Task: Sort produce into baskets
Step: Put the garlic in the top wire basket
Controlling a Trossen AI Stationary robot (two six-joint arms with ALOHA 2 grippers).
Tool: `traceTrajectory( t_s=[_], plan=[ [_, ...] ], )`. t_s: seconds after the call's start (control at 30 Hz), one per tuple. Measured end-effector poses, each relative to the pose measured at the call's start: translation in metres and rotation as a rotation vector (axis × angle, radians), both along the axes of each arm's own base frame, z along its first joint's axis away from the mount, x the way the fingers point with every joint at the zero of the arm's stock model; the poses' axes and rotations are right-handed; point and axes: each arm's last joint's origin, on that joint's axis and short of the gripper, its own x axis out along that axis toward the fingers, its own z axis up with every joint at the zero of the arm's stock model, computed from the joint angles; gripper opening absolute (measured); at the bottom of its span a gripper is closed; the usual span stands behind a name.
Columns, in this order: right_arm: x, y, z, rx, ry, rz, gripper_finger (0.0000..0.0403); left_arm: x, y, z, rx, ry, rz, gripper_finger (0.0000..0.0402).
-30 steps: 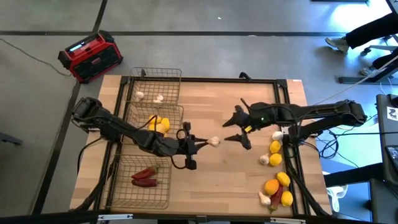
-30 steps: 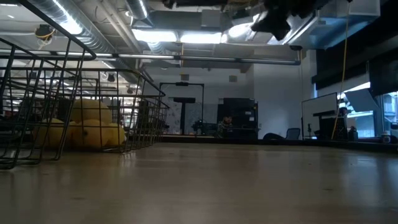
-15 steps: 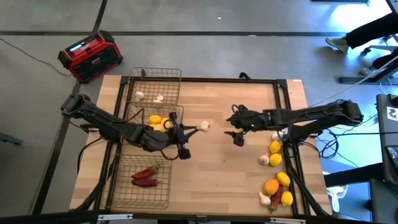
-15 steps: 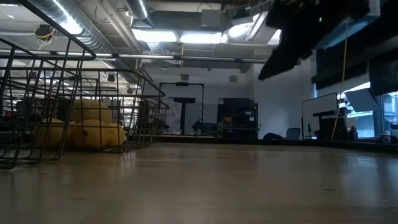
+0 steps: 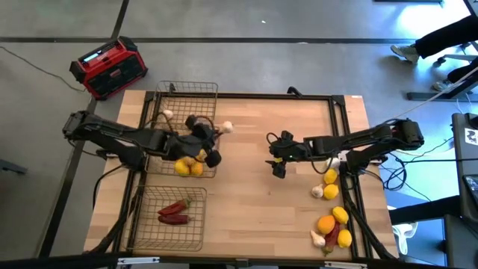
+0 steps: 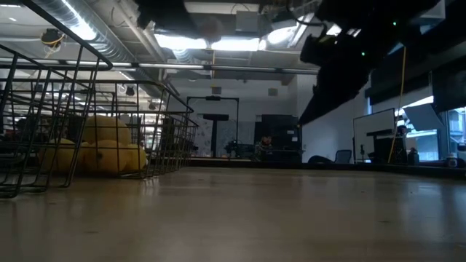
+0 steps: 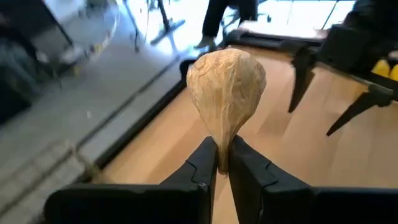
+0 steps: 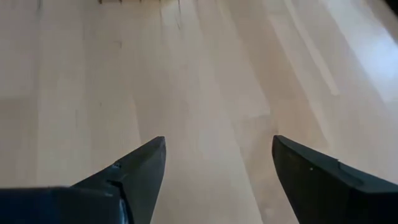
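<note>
Off my table's far left corner sits a red-and-black box on the grey floor, with a thin cable trailing away from it. Past the table's far right corner I note a person's dark-trousered leg and pale shoe. Level across the table: ceiling lights, a dark cabinet, a lit screen.

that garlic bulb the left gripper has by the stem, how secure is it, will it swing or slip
The garlic bulb hangs from its thin stem between the left gripper fingers, so it may pivot or slip. Its papery skin looks light and probably fragile. Its rounded body would likely roll if dropped on the table.
</note>
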Motion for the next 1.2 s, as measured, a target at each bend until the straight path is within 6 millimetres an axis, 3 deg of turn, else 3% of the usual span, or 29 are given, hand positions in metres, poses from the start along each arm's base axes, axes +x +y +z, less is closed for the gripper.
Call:
traceTrajectory(
  t_s=[0.23, 0.63, 0.97, 1.2],
  plan=[
    [0.008, 0.0, -0.015, 0.025, 0.031, -0.03, 0.0289, -0.015, 0.03, 0.003, -0.266, 0.037, 0.041, 0.003],
    [0.013, 0.001, -0.028, 0.024, 0.068, -0.031, 0.0289, -0.04, 0.066, 0.038, -0.324, 0.218, 0.224, 0.003],
    [0.017, 0.001, -0.031, 0.027, 0.049, -0.032, 0.0289, -0.063, 0.115, 0.037, -0.441, 0.288, 0.368, 0.0031],
    [0.018, 0.001, -0.03, 0.05, 0.031, -0.057, 0.0289, -0.068, 0.145, 0.03, -0.507, 0.292, 0.422, 0.0031]
  ],
)
